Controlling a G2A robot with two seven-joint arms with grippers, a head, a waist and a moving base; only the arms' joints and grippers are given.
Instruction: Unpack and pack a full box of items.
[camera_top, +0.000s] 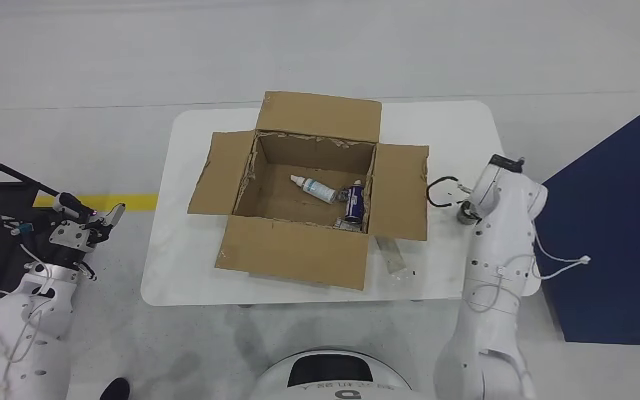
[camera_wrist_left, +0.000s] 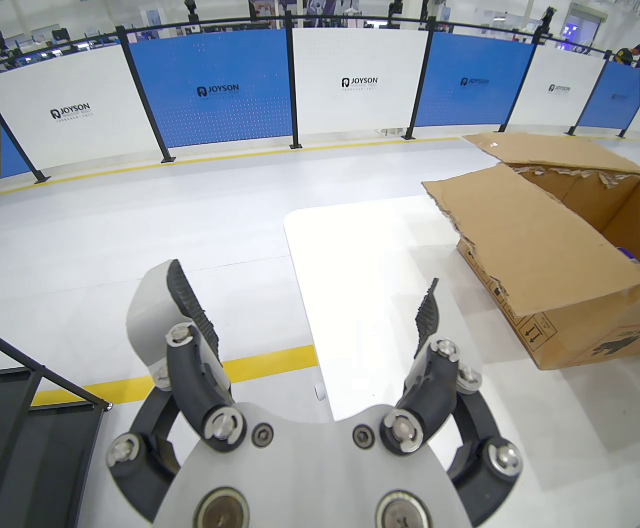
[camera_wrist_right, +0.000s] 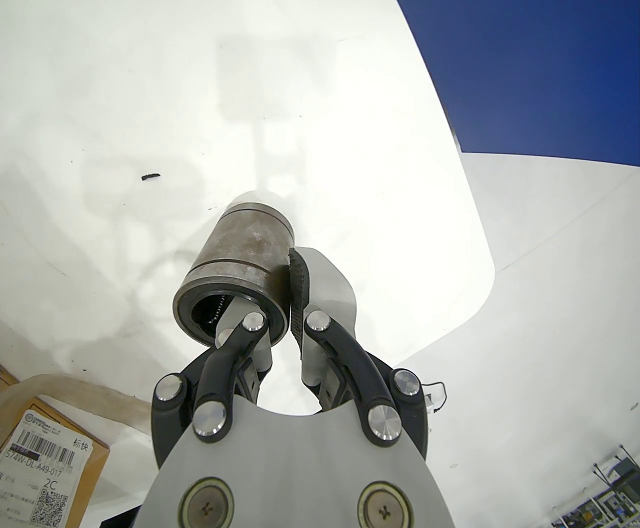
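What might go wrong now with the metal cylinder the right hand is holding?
The right hand seems to pinch just one side wall of the metal cylinder, so it may swing or slip out. It is close to the edge of the table; if dropped, the round part could roll off.

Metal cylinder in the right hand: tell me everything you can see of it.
The metal cylinder is a short hollow sleeve of dull, stained grey steel, a thin groove ringing it near each end, small balls showing in its bore. The right hand pinches its wall, one finger inside, one pad outside. It points down at the white table near a rounded corner; contact there is unclear.
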